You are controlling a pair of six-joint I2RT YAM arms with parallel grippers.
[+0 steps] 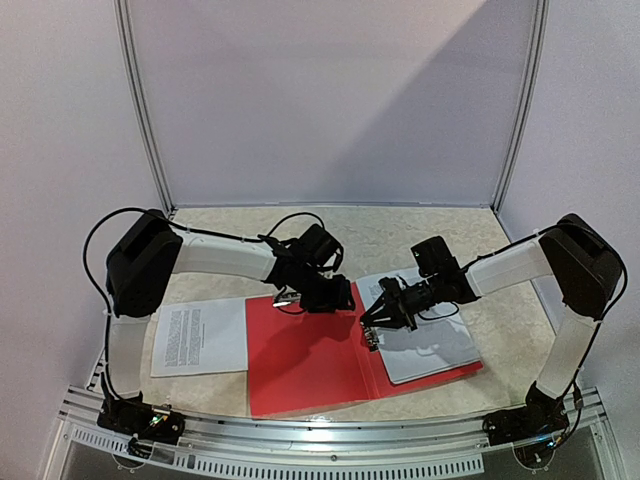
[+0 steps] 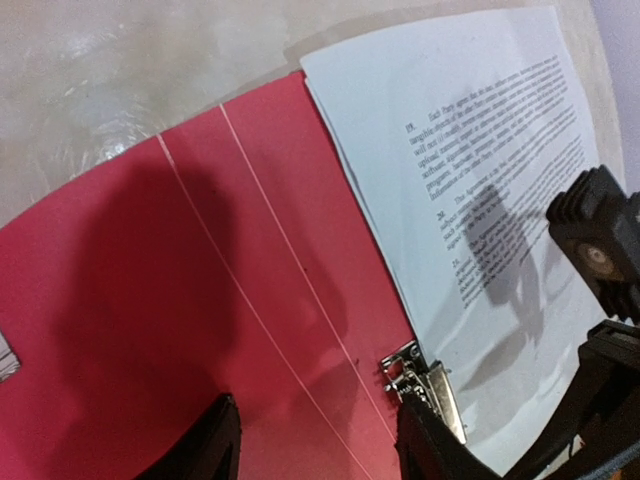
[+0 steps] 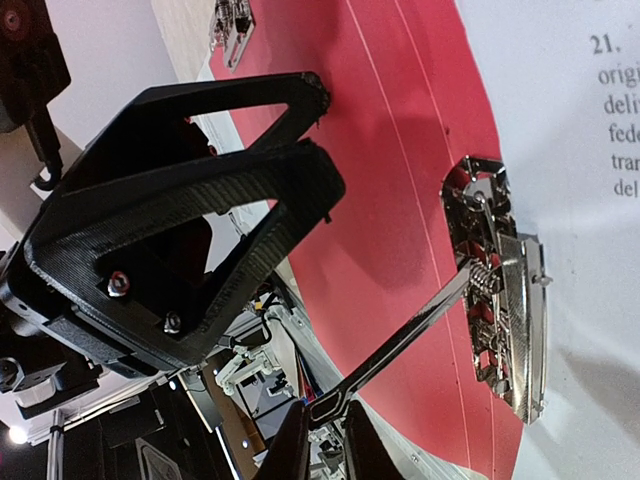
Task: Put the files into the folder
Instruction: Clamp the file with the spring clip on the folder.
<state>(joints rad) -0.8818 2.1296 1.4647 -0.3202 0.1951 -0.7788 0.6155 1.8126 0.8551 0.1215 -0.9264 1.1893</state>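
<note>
Printed sheet (image 2: 480, 150) (image 3: 590, 110), lying in the right half of the red folder (image 1: 300, 365): black numbered paragraphs. In the left wrist view, "19." opens a paragraph that begins "Each Party", with "20." further down; the remaining lines are too small and slanted to read. In the right wrist view, "21." stands just beyond the metal clip (image 3: 500, 300), followed by the cut-off line beginnings "origi", "deli", "fede", "tran", "del". Loose sheet (image 1: 200, 338), on the table left of the folder: dense black print, none of it legible.
</note>
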